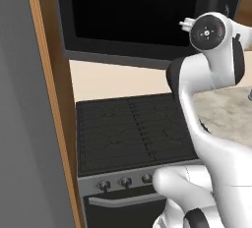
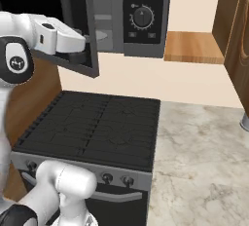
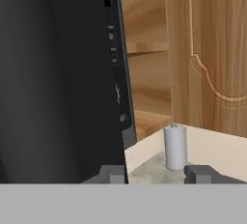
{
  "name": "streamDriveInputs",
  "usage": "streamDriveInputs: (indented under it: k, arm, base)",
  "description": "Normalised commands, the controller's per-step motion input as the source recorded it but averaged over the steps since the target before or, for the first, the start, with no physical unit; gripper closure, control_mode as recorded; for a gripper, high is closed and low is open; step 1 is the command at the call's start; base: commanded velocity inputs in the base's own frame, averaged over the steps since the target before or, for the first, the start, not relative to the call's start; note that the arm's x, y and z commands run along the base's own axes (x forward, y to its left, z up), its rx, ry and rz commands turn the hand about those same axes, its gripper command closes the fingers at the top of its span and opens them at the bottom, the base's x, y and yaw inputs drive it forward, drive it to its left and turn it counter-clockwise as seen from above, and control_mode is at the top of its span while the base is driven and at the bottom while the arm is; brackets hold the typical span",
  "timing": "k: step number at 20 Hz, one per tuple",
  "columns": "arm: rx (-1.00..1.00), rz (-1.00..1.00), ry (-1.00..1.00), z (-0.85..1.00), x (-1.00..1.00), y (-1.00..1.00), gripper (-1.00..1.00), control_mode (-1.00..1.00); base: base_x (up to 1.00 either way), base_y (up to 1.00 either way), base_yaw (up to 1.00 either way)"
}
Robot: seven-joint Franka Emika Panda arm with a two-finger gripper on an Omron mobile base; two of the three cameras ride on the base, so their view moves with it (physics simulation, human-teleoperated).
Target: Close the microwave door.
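1. While the microwave door (image 2: pixel 78 35) stands swung out from the microwave (image 2: pixel 138 15), my hand sits right at its free edge, above the left side of the stove (image 2: pixel 92 132).
2. From the right base camera the door shows edge-on as a dark grey panel hanging open, with the microwave's grey cavity and pale turntable (image 2: pixel 100 35) visible behind it.
3. To the right of the cavity is the black control panel with its round dial (image 2: pixel 143 17) and rows of buttons.
4. From the left base camera the door (image 1: pixel 142 15) faces the lens as a wide dark panel with a big black glass window, spanning most of the upper picture above the stove (image 1: pixel 133 133).
5. My fingers (image 3: pixel 157 174) are apart: the two dark tips rise at the bottom of the hand camera's picture with a clear gap between them and nothing held.
6. The left fingertip (image 3: pixel 113 174) sits right against the door's dark edge (image 3: pixel 62 73); I cannot tell whether it actually touches.
7. Beyond the right tip, a small grey cylinder (image 3: pixel 174 147) stands upright on the marble desk (image 3: pixel 149 167), in front of a wooden cabinet door (image 3: pixel 212 49).
8. The stove has a dark grate top, small knobs along its front, and an oven door with a curved grey handle (image 1: pixel 123 198) below.
9. The marble desk (image 2: pixel 199 161) runs to the right of the stove.
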Motion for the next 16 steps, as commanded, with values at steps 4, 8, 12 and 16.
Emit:
streamDriveInputs:
  k: [4,8,12,16]
  arm:
    - [0.01,0.00,0.04,0.23,1.00,0.00,-1.00,-1.00]
    - [0.00,-0.03,0.00,0.01,1.00,0.04,-1.00,-1.00]
    - [0.00,-0.13,0.00,0.01,1.00,0.18,-1.00,-1.00]
    - [0.00,-0.13,0.00,0.02,1.00,0.19,-1.00,-1.00]
  base:
    - [0.00,0.00,0.00]
    - [0.00,0.00,0.00]
    - [0.00,0.00,0.00]
    - [0.00,0.00,0.00]
